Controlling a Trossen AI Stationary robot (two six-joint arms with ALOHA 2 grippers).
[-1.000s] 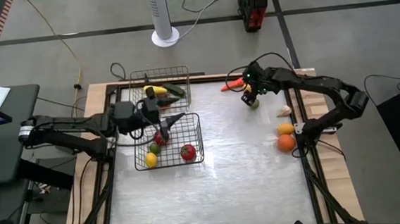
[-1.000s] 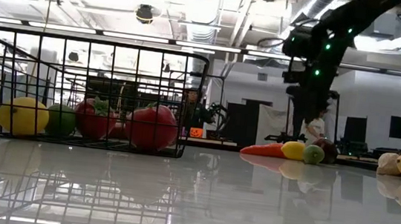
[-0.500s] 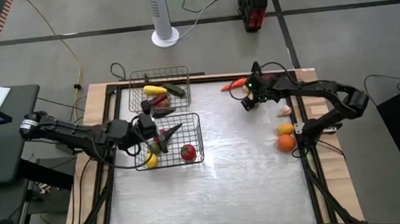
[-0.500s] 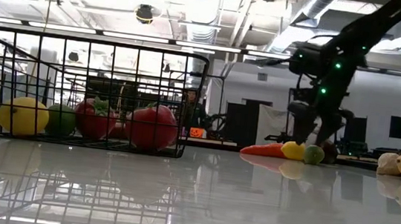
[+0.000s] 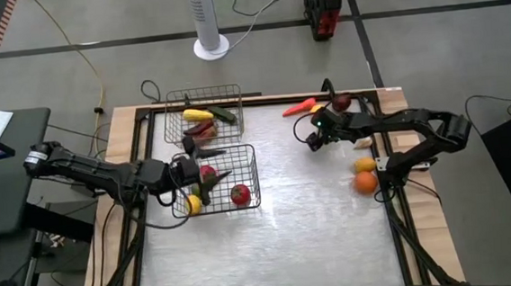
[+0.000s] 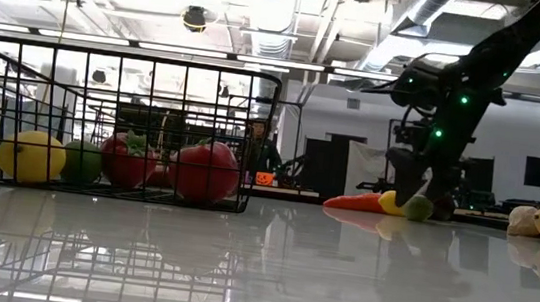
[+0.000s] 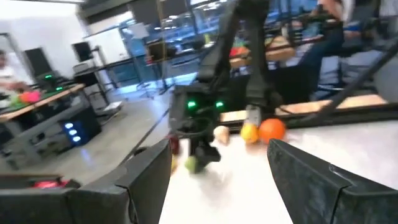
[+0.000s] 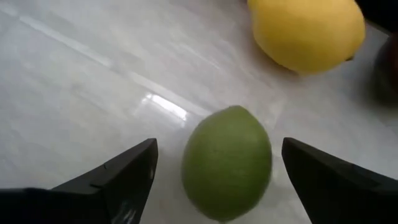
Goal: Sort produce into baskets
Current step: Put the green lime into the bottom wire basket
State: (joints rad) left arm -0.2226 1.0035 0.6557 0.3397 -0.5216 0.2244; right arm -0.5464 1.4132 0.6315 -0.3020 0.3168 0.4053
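Note:
A green lime (image 8: 227, 162) lies on the table between the two fingers of my right gripper (image 8: 217, 177), which slants down over it and stands open; a gap shows on each side. A yellow lemon (image 8: 308, 31) lies just beyond. In the low view the right gripper (image 6: 412, 198) reaches down to the lime (image 6: 420, 208). My left gripper (image 5: 214, 164) hovers open and empty over the near basket (image 5: 249, 152), which holds a red tomato (image 5: 239, 195), a yellow fruit (image 5: 192, 203) and others. The far basket (image 5: 234, 92) holds long yellow and green pieces.
An orange carrot (image 5: 296, 109) and a dark red piece (image 5: 341, 103) lie at the far edge. A pale piece (image 5: 362, 141), a yellow-orange fruit (image 5: 363, 164) and an orange (image 5: 365, 183) sit by the right edge. Bare tabletop (image 5: 307, 229) fills the middle and near side.
My right gripper has come down and a little toward the near edge, and now straddles the lime on the table. My left gripper has swung toward the near edge over the near basket and sunk slightly. No produce has moved.

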